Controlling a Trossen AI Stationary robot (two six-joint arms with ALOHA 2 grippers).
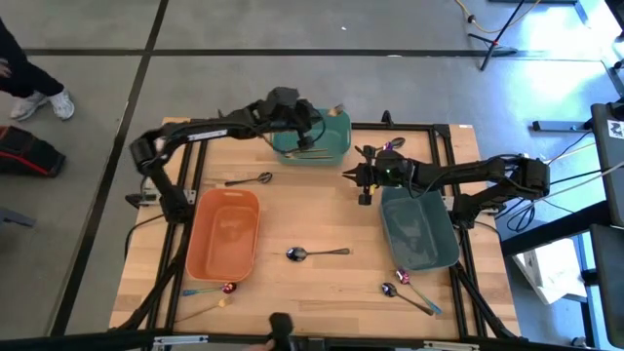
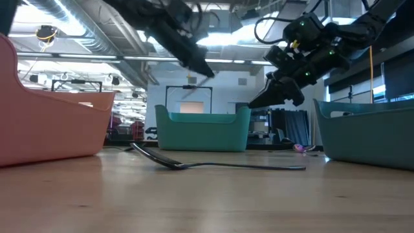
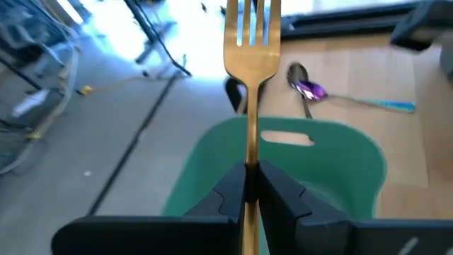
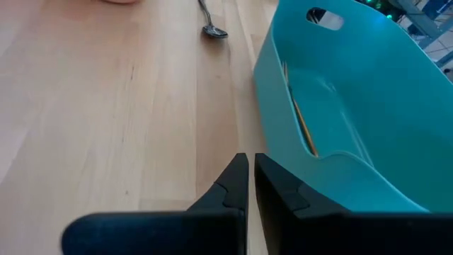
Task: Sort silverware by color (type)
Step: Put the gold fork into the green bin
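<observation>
Dark spoon (image 2: 213, 164) lies mid-desk, unsorted; left gripper (image 3: 250, 185), clamped on a gold fork (image 3: 252, 64), hangs over the teal bin (image 1: 331, 141) at the far edge; right gripper (image 4: 250, 185), closed and empty, waits beside it; several spoons remain near the edges; sorting looks barely begun.

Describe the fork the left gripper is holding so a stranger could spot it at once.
Find the teal bin at the table's far edge. The left gripper hangs above it, shut on the gold fork, whose tines stick out past the fingers. It is the only piece off the table; the nearby spoons lie flat on the wood.
</observation>
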